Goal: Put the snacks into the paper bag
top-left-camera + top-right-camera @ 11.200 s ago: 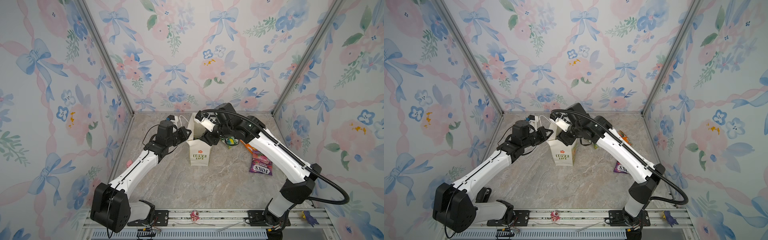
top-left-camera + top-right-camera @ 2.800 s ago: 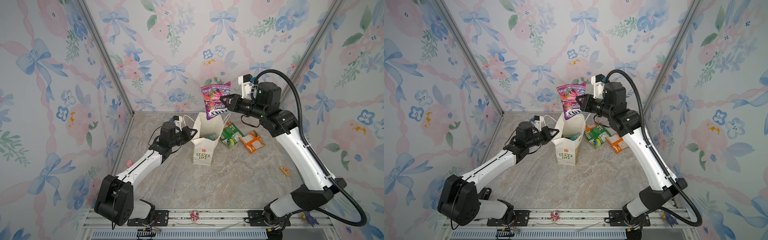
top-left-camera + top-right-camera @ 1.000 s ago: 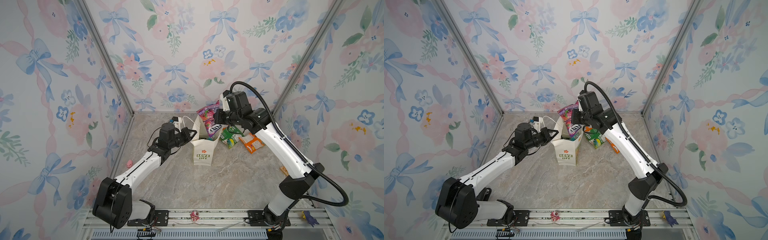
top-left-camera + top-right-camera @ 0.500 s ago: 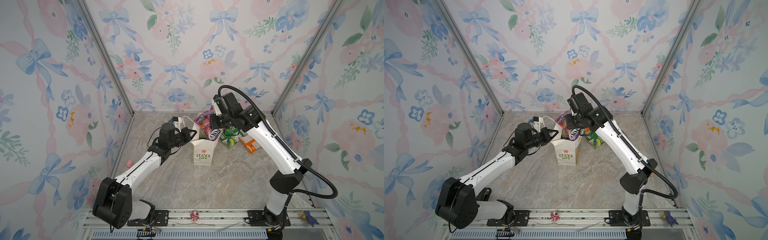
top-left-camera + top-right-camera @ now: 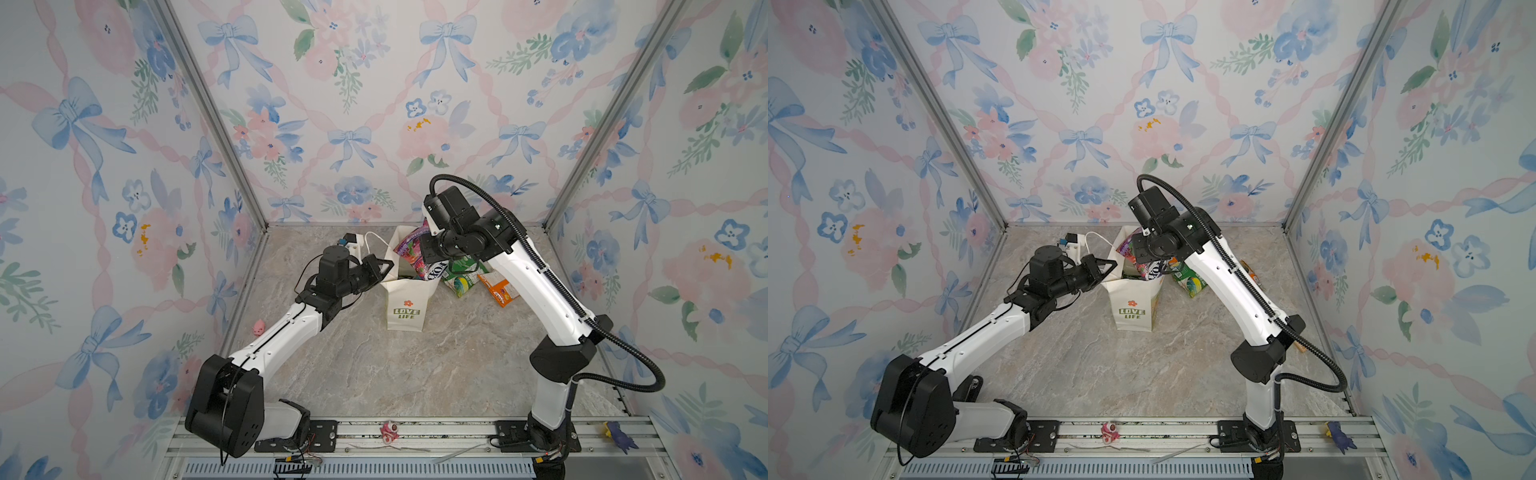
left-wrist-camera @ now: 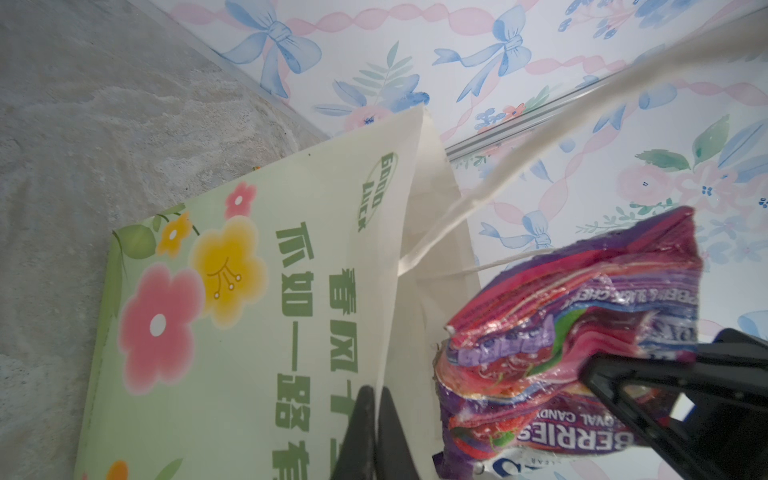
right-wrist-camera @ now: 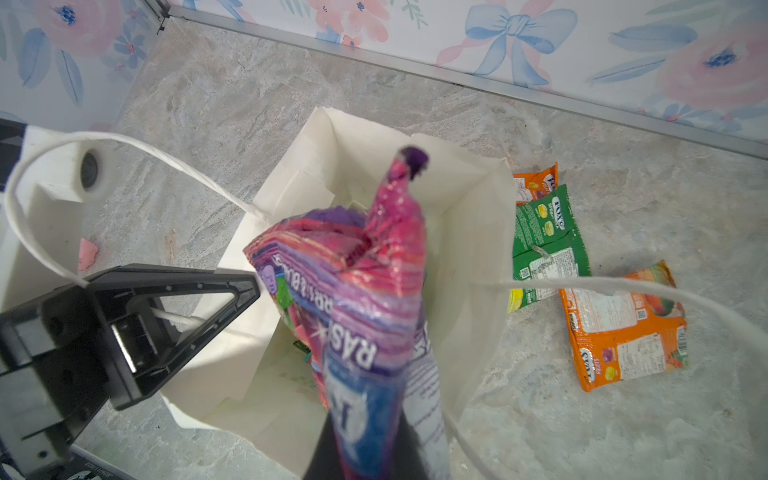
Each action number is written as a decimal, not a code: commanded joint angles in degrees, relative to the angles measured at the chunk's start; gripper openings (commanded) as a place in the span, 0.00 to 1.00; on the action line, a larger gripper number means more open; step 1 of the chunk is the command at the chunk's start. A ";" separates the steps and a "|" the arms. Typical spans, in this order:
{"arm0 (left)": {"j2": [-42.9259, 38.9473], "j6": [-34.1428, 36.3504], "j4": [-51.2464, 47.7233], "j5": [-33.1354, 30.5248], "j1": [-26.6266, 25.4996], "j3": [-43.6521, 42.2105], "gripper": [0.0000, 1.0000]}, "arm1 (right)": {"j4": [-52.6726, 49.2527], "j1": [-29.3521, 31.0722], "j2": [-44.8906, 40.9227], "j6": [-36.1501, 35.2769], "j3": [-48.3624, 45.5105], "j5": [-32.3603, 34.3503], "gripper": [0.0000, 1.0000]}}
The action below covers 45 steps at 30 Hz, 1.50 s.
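Note:
The cream paper bag (image 5: 405, 305) (image 5: 1133, 305) stands upright and open mid-table. My left gripper (image 5: 390, 264) (image 6: 376, 401) is shut on its left rim, pinching the wall (image 6: 399, 291) and holding the mouth open. My right gripper (image 5: 428, 254) (image 7: 365, 440) is shut on the top of a purple FOX'S snack packet (image 5: 412, 249) (image 7: 357, 291). The packet hangs slanted over the bag's mouth with its lower end inside. A green packet (image 5: 460, 277) (image 7: 546, 245) and an orange packet (image 5: 498, 289) (image 7: 623, 332) lie on the table right of the bag. A second orange packet (image 7: 536, 178) peeks from under the green one.
A small pink pig figure (image 5: 258, 327) lies by the left wall. The bag's white cord handles (image 7: 62, 166) loop out to both sides, one across my left gripper. The back wall stands close behind the bag. Marble floor stretches in front.
My right gripper has picked up the purple packet from the table and brought it over the bag's mouth. The left gripper has kept its hold on the rim.

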 commanded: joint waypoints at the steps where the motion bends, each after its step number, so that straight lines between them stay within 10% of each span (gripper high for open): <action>1: -1.58 -0.76 3.83 0.10 -0.38 -0.17 0.00 | -3.83 0.76 0.98 -1.69 2.71 2.11 0.00; 45: -1.91 -0.85 3.89 -0.09 -0.60 -0.24 0.00 | -9.24 2.63 11.18 -8.07 8.80 -5.36 0.09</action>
